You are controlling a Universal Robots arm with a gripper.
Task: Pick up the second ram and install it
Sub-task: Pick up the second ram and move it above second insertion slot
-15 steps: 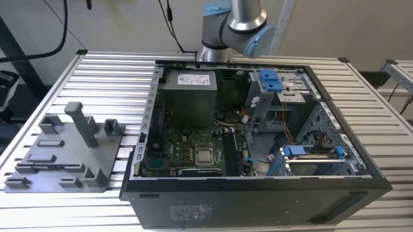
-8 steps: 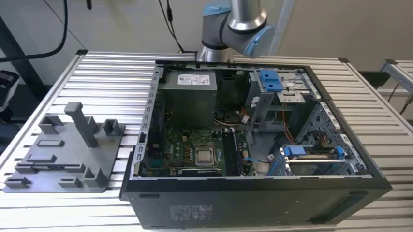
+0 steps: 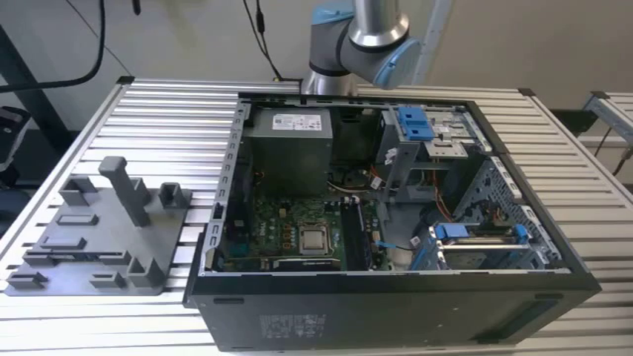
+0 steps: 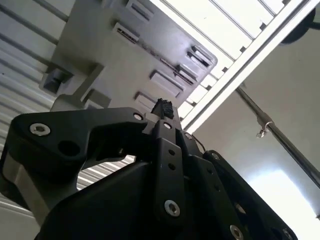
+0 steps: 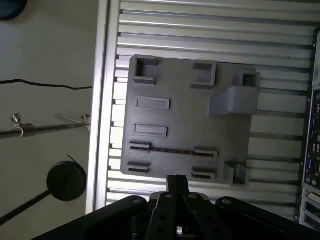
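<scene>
The second ram [image 5: 172, 150] is a thin dark strip standing on edge in a slot of the grey fixture plate [image 5: 185, 110], held between small holders at each end. In the second wrist view it shows as a dark line [image 4: 150, 50] on the same plate [image 4: 100, 40]. My gripper [image 5: 177, 182] hangs well above the plate, near its edge on the ram's side, fingers shut together with nothing between them. The second wrist view also has the black fingertips [image 4: 162, 107] pressed together. In the exterior view the plate [image 3: 99, 237] lies on the slatted table, left of the computer case.
The open black computer case [image 3: 396, 297] lies at the table's middle, with its motherboard [image 3: 287, 230], memory slots [image 3: 353, 237], power supply [image 3: 287, 148] and blue drive brackets [image 3: 416, 122]. The arm's base and shoulder stand behind the case. One tall post rises from the plate.
</scene>
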